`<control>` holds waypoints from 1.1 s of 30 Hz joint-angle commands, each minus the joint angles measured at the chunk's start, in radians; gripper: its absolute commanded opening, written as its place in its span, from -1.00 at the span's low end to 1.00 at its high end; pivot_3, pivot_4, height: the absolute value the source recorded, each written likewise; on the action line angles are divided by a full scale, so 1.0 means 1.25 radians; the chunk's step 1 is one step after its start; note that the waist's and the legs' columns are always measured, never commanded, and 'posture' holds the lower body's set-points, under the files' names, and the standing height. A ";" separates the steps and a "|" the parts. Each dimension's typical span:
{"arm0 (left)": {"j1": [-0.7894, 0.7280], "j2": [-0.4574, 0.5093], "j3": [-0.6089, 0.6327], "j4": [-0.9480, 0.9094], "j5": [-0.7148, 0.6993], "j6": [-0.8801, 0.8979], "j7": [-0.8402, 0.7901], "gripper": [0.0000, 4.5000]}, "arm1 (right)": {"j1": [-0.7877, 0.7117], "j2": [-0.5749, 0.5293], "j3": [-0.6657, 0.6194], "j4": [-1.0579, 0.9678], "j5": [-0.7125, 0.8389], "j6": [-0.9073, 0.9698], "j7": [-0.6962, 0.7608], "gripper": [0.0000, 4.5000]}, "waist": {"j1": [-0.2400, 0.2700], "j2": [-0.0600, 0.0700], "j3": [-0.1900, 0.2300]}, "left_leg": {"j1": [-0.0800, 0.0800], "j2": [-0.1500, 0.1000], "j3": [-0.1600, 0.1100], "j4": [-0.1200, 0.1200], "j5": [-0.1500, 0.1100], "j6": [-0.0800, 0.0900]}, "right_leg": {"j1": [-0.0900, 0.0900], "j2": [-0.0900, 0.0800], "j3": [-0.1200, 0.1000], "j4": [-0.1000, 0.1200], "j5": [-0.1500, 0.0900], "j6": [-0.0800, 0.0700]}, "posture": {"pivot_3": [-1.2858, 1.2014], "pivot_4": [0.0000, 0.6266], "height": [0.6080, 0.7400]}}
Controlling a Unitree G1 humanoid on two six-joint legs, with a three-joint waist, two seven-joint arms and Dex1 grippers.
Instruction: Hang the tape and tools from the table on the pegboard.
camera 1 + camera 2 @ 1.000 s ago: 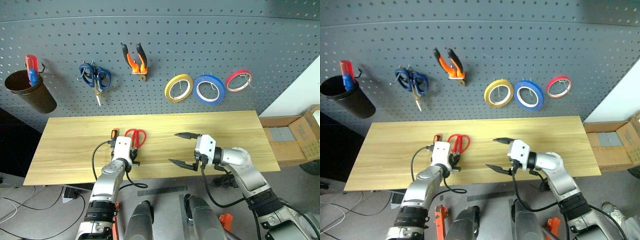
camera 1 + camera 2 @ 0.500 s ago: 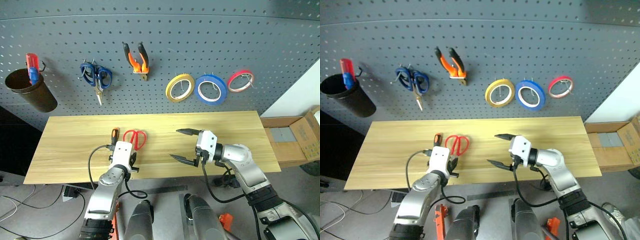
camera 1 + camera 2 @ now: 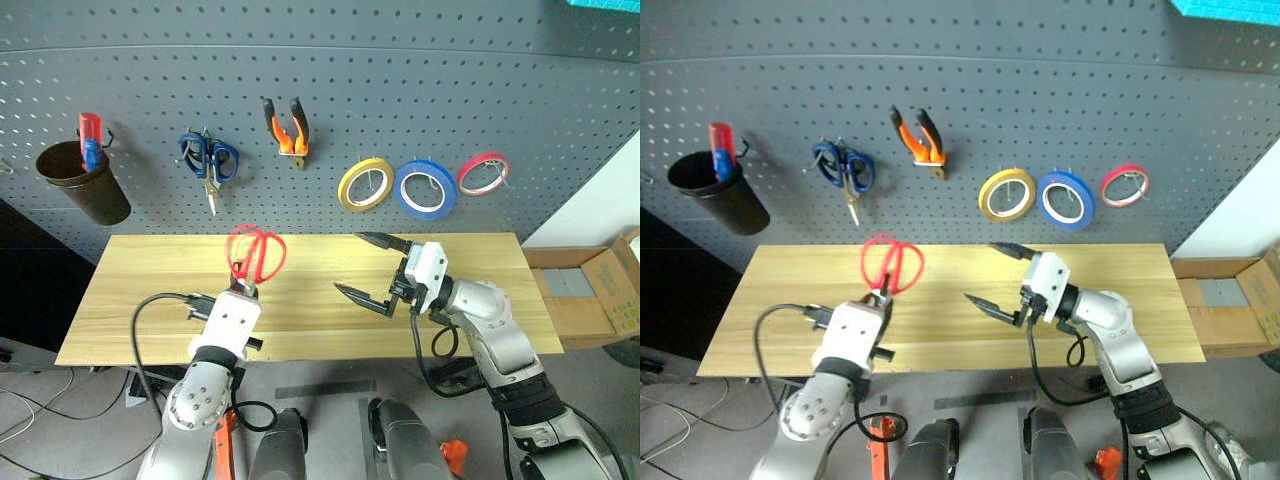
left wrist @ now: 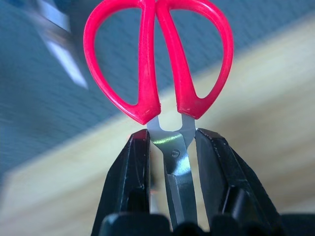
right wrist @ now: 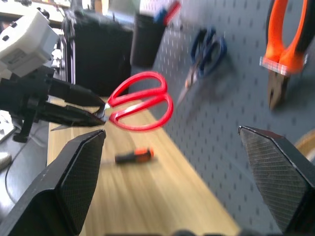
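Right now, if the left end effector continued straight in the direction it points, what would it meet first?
Probably the dark grey perforated pegboard. The left end effector holds the red-handled steel scissors by the blades, handles leading, so those would touch first, likely below the blue-handled scissors; depth is unclear.

The red scissors (image 3: 255,252) are held off the tabletop (image 3: 300,300) by their closed steel blades, pinched between the left hand's fingers (image 4: 129,182), with the handle loops pointing up towards the pegboard (image 3: 400,90). The screwdriver (image 5: 134,156) is seen lying flat on the tabletop. The orange pliers (image 3: 290,130) and the blue tape (image 3: 425,188) are hung on the pegboard.
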State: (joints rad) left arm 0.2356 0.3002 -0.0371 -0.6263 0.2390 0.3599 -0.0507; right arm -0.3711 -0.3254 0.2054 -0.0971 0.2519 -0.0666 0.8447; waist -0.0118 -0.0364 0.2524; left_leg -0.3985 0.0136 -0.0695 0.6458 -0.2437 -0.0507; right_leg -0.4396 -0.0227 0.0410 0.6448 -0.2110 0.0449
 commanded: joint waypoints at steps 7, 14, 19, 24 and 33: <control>-0.100 0.004 0.150 -0.017 0.023 -0.139 0.066 -0.56 | -0.062 0.039 -0.014 -0.069 0.096 0.052 0.013 1.00 | 0.030 -0.001 -0.052 | 0.005 0.000 0.000 0.000 0.000 0.000 | 0.006 0.001 -0.001 0.000 0.001 -0.002 | 0.19 -0.79 1.00; -0.231 0.001 0.154 0.155 -0.003 -0.163 0.057 -0.56 | -0.150 0.071 -0.027 0.034 0.060 0.006 0.009 1.00 | 0.039 -0.001 -0.074 | 0.017 0.000 0.000 0.000 0.000 0.001 | 0.018 0.001 -0.001 -0.001 -0.003 -0.005 | 0.18 -0.80 1.00; -0.289 -0.023 0.151 0.256 -0.081 -0.136 0.006 -0.56 | -0.174 0.068 -0.035 0.060 0.049 -0.006 0.001 1.00 | 0.041 -0.001 -0.076 | 0.019 0.000 0.000 -0.001 0.000 0.001 | 0.019 0.001 -0.001 -0.001 -0.001 -0.002 | 0.17 -0.77 1.00; -0.330 -0.015 0.151 0.323 -0.123 -0.126 -0.035 -0.56 | -0.165 0.062 -0.038 0.044 0.048 0.003 -0.001 1.00 | 0.042 -0.001 -0.076 | 0.019 0.000 0.000 -0.001 0.000 0.001 | 0.019 0.002 -0.001 0.000 -0.001 -0.003 | 0.16 -0.75 1.00; -0.414 -0.013 0.158 0.430 -0.205 -0.083 -0.087 -0.56 | -0.148 0.056 -0.033 0.027 0.042 0.010 -0.001 1.00 | 0.036 -0.001 -0.076 | 0.021 0.000 0.000 -0.001 0.000 0.001 | 0.020 0.002 -0.001 0.000 -0.001 -0.003 | 0.14 -0.70 1.00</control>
State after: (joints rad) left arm -0.2499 0.2746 0.1471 -0.0790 -0.0014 0.2584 -0.1509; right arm -0.5563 -0.2521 0.1793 -0.0223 0.2967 -0.0513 0.8471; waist 0.0333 -0.0379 0.1572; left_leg -0.3722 0.0139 -0.0693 0.6445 -0.2437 -0.0500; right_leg -0.4142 -0.0206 0.0402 0.6450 -0.2123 0.0417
